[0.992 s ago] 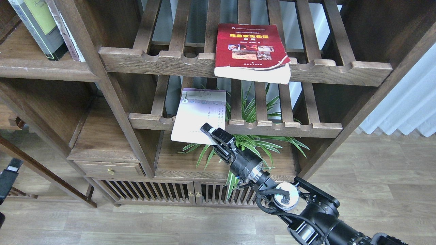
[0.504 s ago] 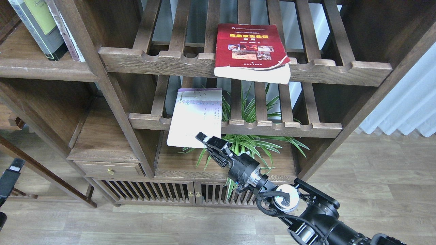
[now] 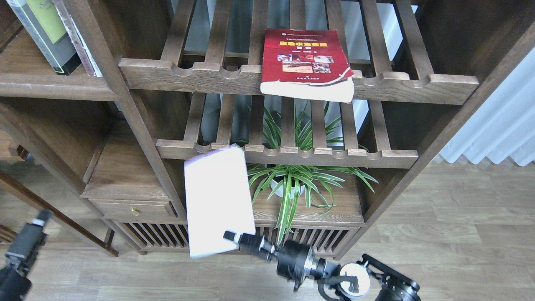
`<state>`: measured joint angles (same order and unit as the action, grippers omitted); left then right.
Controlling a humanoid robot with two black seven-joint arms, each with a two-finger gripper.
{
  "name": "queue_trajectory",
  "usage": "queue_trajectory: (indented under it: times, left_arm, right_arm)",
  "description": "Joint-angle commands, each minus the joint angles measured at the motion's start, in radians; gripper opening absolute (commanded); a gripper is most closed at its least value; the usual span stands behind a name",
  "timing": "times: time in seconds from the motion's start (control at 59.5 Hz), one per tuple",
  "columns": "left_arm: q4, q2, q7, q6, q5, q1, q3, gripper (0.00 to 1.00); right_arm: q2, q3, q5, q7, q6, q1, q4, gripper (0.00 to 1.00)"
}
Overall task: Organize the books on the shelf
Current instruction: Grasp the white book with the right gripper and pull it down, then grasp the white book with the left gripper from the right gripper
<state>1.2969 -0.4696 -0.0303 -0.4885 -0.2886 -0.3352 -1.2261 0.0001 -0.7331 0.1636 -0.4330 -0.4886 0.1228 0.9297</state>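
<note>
- Right gripper (image 3: 234, 238) pinched the white-lavender book (image 3: 217, 200) by its lower corner, clear of the slatted rack (image 3: 334, 156).
- Left gripper (image 3: 39, 217) state: could not tell.

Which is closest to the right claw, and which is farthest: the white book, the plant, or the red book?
From the right claw, in the head view:
1. White book, held in the claw.
2. Plant, up and to its right.
3. Red book, high on the top slatted rack.

One head view looks forward and down, fairly near, onto the wooden shelving unit (image 3: 138, 125) and floor (image 3: 459, 234).
</note>
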Motion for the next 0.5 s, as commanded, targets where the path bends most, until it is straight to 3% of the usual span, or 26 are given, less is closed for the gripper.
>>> queue_trajectory:
  times: [0.0, 0.168, 0.488]
  left_arm:
    - [0.001, -0.004, 0.003, 0.0, -0.024, 0.019, 0.1, 1.0]
    - [0.001, 0.016, 0.006, 0.0, -0.026, 0.045, 0.198, 1.0]
    - [-0.004, 0.111, 0.04, 0.0, -0.026, 0.099, 0.295, 0.99]
  right_arm:
    - [0.0, 0.003, 0.002, -0.023, 0.0, -0.008, 0.015, 0.04]
    - [0.0, 0.015, 0.005, -0.056, 0.0, -0.015, 0.058, 0.04]
    - [0.0, 0.051, 0.002, -0.056, 0.0, -0.04, 0.066, 0.04]
